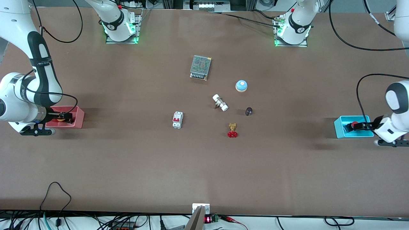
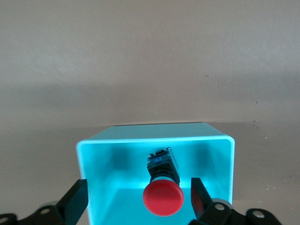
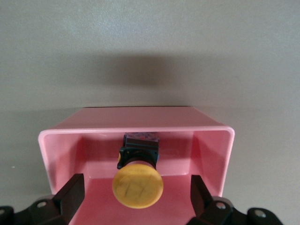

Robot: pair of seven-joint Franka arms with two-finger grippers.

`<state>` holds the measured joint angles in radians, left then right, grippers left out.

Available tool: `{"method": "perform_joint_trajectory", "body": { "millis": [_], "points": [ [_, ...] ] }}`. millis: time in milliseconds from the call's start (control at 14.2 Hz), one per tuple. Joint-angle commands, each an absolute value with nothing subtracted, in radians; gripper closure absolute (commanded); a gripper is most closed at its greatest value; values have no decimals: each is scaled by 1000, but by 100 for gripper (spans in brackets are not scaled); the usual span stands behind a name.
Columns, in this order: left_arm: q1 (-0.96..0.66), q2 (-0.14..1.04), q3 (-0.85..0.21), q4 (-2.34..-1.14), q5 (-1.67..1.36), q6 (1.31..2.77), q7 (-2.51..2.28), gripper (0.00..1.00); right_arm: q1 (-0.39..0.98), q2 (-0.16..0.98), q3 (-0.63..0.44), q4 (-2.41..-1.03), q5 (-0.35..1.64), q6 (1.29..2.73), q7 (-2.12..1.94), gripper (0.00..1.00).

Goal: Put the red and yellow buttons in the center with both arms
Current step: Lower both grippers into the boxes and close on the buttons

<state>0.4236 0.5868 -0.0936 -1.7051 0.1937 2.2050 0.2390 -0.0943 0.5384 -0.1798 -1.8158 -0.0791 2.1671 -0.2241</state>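
Observation:
The red button (image 2: 162,196) lies on its side in a cyan bin (image 2: 226,154) at the left arm's end of the table; it also shows in the front view (image 1: 354,124). My left gripper (image 2: 139,199) is open, its fingers on either side of the red cap without touching it. The yellow button (image 3: 138,184) lies in a pink bin (image 3: 215,145) at the right arm's end, seen in the front view (image 1: 60,119) too. My right gripper (image 3: 136,197) is open, its fingers on either side of the yellow cap with gaps. The brown tabletop centre (image 1: 204,153) holds several objects.
In the middle of the table lie a metal power supply (image 1: 200,67), a blue-domed bell (image 1: 242,85), a white fitting (image 1: 220,102), a dark knob (image 1: 249,111), a brass valve with red handwheel (image 1: 232,130) and a white circuit breaker (image 1: 177,119).

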Motion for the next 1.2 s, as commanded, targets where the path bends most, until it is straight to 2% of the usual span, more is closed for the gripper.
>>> {"method": "perform_joint_trajectory", "body": {
  "millis": [0,282,353,564,776,917,1128],
  "points": [
    [431,578,-101,-1736,210,2237,253,10,-109,548,-172,-1806,-86,2174,-239,4],
    [431,592,-101,-1749,210,2237,255,11,-110,557,-172,-1804,-84,2181,-239,16],
    [431,594,-101,-1752,210,2237,255,12,-112,555,-173,-1804,-83,2181,-239,21],
    [434,603,-101,-1763,210,2259,255,18,-113,555,-173,-1802,-78,2181,-239,30],
    [460,615,-110,-1763,209,2264,307,37,-114,555,-172,-1802,-80,2181,-239,37],
    [459,614,-112,-1761,207,2264,308,53,-114,555,-172,-1802,-80,2181,-239,46],
    [460,614,-112,-1761,198,2258,298,67,-114,555,-172,-1802,-80,2180,-241,57]
  ]
}}
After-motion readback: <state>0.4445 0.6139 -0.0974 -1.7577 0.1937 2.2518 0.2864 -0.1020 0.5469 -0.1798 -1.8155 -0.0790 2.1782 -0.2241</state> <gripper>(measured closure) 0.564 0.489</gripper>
